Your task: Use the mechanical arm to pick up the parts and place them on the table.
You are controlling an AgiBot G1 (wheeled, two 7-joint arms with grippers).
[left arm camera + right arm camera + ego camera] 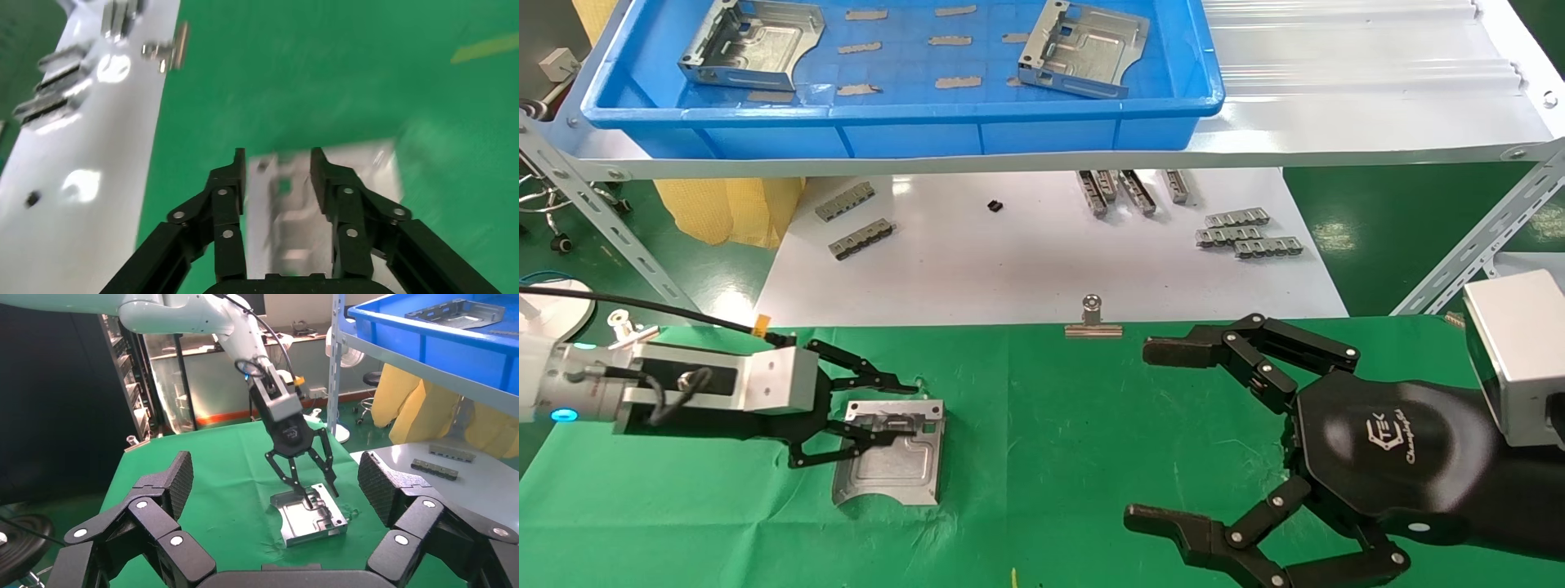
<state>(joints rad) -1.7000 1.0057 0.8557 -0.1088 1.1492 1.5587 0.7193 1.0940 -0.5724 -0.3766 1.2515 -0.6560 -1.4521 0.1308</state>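
Note:
One silvery part (896, 467) lies flat on the green table (1050, 457), left of centre. My left gripper (883, 414) is low over its far folded rim, with one finger (306, 501) above the plate and the other outside the rim. The jaws stand apart and do not pinch it. The left wrist view shows the part (294, 208) between the spread fingers of the left gripper (278, 162). Two more parts (752, 45) (1083, 49) lie in the blue tray (911, 135) on the shelf. My right gripper (1156, 434) hovers wide open and empty at the front right.
A white board (1042, 261) beyond the cloth carries small grey slotted strips (1246, 233) (854, 220). A binder clip (1093, 320) holds the cloth's far edge. Slanted metal shelf struts (1475, 245) (592, 212) stand on both sides.

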